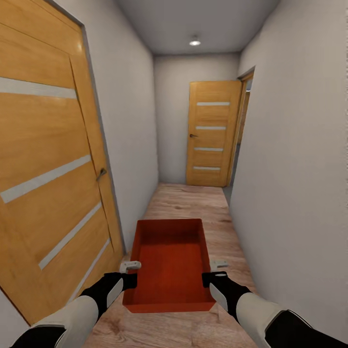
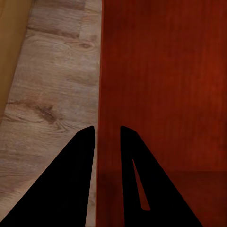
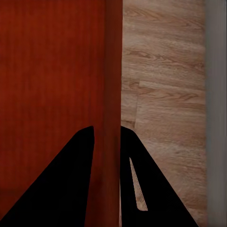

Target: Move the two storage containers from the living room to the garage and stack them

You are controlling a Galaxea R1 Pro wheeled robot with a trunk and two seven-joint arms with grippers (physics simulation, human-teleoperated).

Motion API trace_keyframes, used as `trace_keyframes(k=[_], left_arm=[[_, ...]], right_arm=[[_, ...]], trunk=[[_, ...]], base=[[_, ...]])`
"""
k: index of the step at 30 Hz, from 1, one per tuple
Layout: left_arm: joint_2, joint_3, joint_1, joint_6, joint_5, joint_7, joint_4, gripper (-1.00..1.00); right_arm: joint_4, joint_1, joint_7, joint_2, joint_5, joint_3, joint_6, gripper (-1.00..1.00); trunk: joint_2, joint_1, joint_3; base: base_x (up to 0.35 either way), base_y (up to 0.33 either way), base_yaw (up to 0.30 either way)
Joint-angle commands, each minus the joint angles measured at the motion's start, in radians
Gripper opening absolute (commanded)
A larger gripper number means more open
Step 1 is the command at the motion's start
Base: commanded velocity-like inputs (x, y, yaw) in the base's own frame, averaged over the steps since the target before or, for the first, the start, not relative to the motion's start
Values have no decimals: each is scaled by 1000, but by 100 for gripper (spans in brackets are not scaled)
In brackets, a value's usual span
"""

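One orange-red open-top storage container [image 1: 170, 263] hangs level in front of me, carried between both arms above a light wood plank corridor floor. My left gripper [image 1: 130, 274] is shut on the container's left wall, its fingers [image 2: 80, 165] astride the rim [image 2: 106, 142]. My right gripper [image 1: 212, 273] is shut on the right wall, which stands between its fingers [image 3: 75, 165] as a thin edge [image 3: 112, 94]. The bin [image 2: 165, 85] is empty inside.
I stand in a narrow corridor with grey-white walls. A wide honey-coloured door [image 1: 43, 159] is close on the left. Another wood door [image 1: 210, 133] stands open against the far end wall, with an open doorway [image 1: 244, 116] beside it on the right. The right wall [image 1: 295, 169] is near.
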Motion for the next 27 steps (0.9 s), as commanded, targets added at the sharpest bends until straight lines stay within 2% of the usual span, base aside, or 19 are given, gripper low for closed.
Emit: trace_keyframes(k=[1, 6, 23, 27], left_arm=[[0, 4, 0, 6, -20, 8, -4, -100], [1, 4, 0, 6, -20, 8, -4, -100], [1, 4, 0, 6, -20, 8, -4, -100], [1, 4, 0, 6, -20, 8, -4, -100]], right_arm=[[-2, 0, 1, 3, -26, 32, 7, -100], [-2, 0, 1, 3, -25, 32, 7, -100], [-2, 0, 1, 2, -27, 33, 6, -100], [-2, 0, 1, 3, -27, 32, 7, -100]], trunk=[[-2, 1, -1], [-2, 1, -1], [-2, 1, -1], [-2, 1, -1]], base=[[323, 0, -233], [323, 0, -123], [323, 0, -7], [323, 0, -168]])
